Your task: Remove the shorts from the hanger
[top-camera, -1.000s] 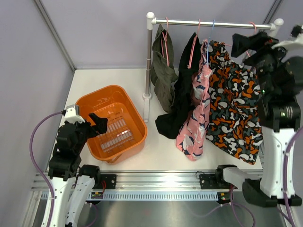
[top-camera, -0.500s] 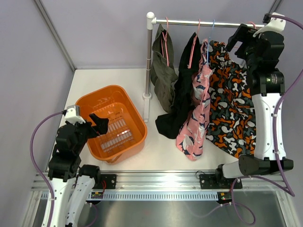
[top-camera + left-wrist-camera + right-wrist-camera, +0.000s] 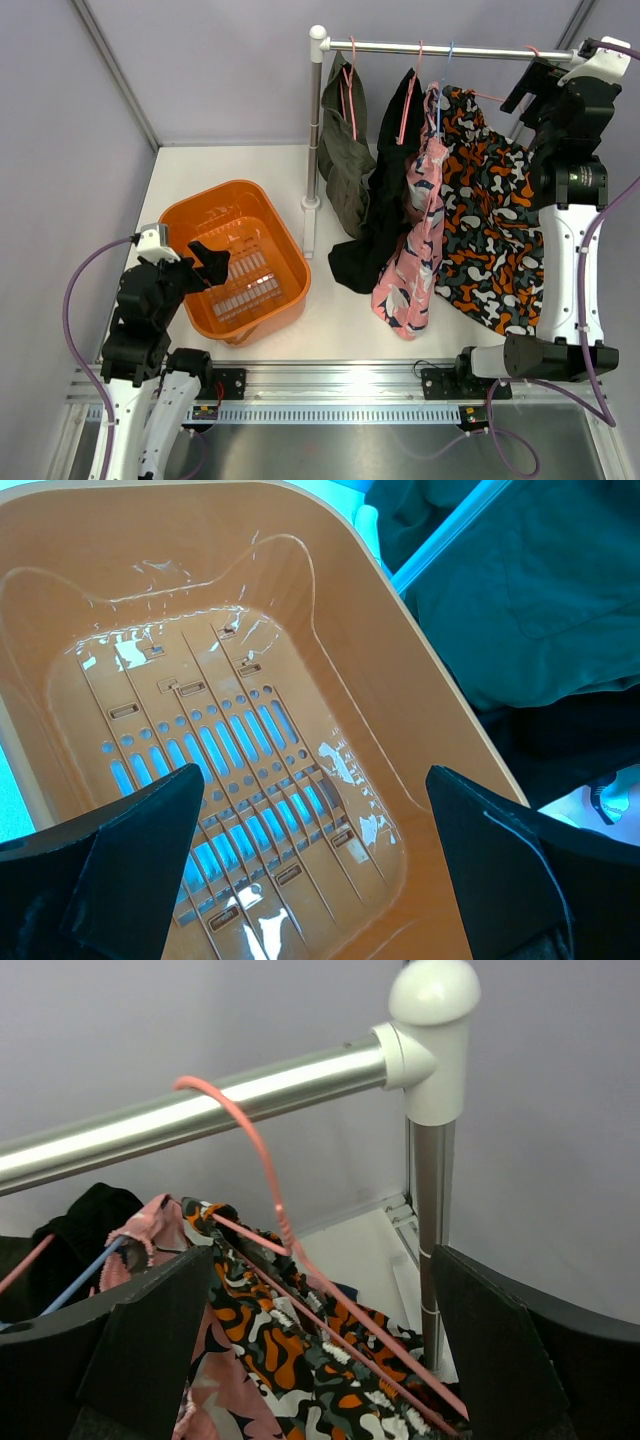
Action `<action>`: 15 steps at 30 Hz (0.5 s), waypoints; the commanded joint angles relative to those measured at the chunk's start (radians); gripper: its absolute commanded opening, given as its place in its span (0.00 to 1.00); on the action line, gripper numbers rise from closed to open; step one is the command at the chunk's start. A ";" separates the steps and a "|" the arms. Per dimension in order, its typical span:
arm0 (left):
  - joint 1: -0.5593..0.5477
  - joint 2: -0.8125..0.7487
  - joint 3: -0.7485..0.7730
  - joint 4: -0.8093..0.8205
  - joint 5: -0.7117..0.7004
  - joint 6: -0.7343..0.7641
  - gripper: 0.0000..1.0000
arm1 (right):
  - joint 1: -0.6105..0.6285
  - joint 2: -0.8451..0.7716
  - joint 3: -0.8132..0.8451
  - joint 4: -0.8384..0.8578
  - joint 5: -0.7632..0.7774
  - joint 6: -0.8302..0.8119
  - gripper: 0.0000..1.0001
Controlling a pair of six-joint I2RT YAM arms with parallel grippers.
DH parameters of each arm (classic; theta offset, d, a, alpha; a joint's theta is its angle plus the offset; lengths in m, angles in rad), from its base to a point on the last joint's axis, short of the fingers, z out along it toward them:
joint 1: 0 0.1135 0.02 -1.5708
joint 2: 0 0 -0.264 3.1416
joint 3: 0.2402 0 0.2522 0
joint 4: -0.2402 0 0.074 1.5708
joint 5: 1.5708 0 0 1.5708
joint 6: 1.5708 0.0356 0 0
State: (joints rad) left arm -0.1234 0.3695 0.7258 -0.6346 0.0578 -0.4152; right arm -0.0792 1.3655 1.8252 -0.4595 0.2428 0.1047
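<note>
Four shorts hang on hangers from a metal rail point(image 3: 440, 48): olive green point(image 3: 345, 150), plain black point(image 3: 375, 220), pink patterned point(image 3: 410, 260) and orange-black-grey camouflage point(image 3: 490, 230). My right gripper point(image 3: 532, 88) is open, high at the rail's right end, just right of the camouflage shorts' top. In the right wrist view its fingers point(image 3: 150, 1340) straddle the pink hanger point(image 3: 270, 1190) and the camouflage waistband point(image 3: 300, 1340) without touching them. My left gripper point(image 3: 207, 262) stands open and holds nothing over the orange basket point(image 3: 180, 220).
The rail's white-capped right post point(image 3: 432, 1160) stands close beside the right finger. The left post point(image 3: 314, 120) rises just right of the basket point(image 3: 400, 680). Grey walls close in at the back and both sides. The shorts' hems reach the white tabletop point(image 3: 330, 330).
The right arm has come down and swung its gripper back toward the rail's right end, beside the camouflage shorts' hanger. The left arm and the shorts have not moved.
</note>
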 commanded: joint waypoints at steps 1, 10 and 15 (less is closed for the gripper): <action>-0.004 -0.009 -0.002 0.041 0.028 0.016 0.99 | -0.051 0.029 -0.021 0.096 -0.098 0.026 0.99; -0.013 -0.015 -0.003 0.041 0.025 0.015 0.99 | -0.099 0.125 -0.004 0.143 -0.269 0.075 0.98; -0.013 -0.017 -0.003 0.041 0.019 0.013 0.99 | -0.099 0.153 0.000 0.133 -0.326 0.089 0.92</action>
State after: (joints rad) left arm -0.1329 0.3668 0.7258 -0.6346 0.0574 -0.4152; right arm -0.1761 1.5116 1.7985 -0.3710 -0.0071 0.1745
